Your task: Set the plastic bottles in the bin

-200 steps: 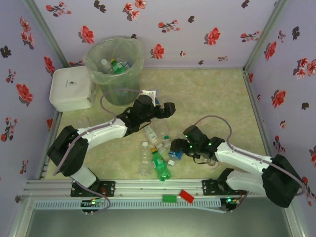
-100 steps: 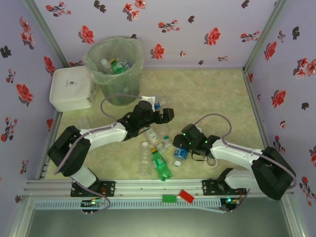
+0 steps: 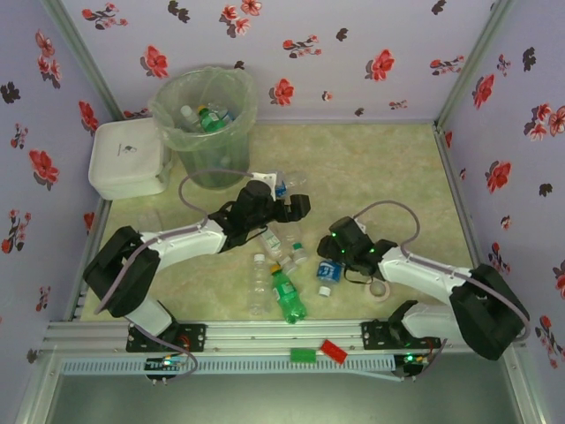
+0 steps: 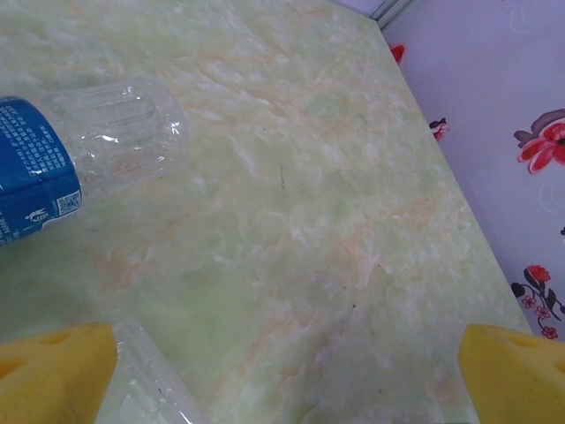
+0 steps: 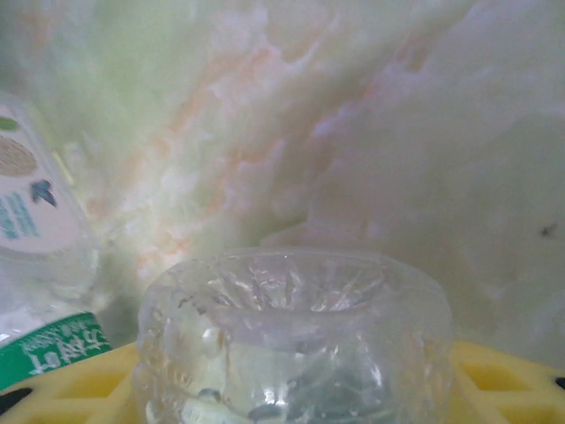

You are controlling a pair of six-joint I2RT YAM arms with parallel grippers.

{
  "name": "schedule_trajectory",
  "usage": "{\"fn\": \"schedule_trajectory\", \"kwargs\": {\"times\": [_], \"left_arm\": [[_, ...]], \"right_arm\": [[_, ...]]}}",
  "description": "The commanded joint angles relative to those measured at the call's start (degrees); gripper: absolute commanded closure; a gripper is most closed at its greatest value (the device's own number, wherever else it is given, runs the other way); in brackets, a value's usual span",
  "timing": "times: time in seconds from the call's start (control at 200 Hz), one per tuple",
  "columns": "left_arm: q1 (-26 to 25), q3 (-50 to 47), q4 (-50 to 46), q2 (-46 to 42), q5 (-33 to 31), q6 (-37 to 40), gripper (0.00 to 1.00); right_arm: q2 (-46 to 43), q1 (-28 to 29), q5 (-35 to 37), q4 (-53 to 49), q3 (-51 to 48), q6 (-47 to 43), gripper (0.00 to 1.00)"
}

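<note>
Right end effector (image 5: 296, 358) closing on the base of a clear bottle (image 5: 296, 309), left end effector (image 4: 287, 367) spread wide over the bench (image 4: 309, 177)

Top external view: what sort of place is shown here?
Probably a robot test booth: flower-papered walls close in a marbled table, the left arm and right arm are bolted to a metal rail, and plastic bottles lie scattered, with a lined bin in the corner.

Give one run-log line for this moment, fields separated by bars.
left gripper: open | right gripper: closing on clear plastic bottle | round grey-green bin: bottles inside
</note>
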Motion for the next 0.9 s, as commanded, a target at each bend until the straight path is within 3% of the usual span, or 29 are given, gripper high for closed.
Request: {"fn": "schedule_trajectory", "kwargs": {"times": [0.0,0.18,0.38,0.595,0.895], "left_arm": [[-0.4,-1.8,3.1,-3.7,1.4,3.0,0.00],[-0.3,-3.6,10.9,-4.4,9.1,4.7,0.00],[-0.6,-4.8,19.6,-2.8,18.5,2.7,0.01],[-3.0,-3.5,21.4,0.1,20.8,3.2,0.02],[-3.5,-0.6,20.1,3.4,20.8,3.1,0.02]], "right_arm": [[-3.6,-1.7,-0.4,0.1,3.8,-4.7,0.43],[-6.8,-5.8,-3.5,-0.3,10.0,-9.9,0.44],[-4.0,-9.7,-8.5,0.6,17.7,-12.9,0.45],[0.6,-11.4,-15.5,3.2,24.4,-13.3,0.46],[1.7,-11.4,-16.3,4.2,26.2,-13.2,0.46]]}}
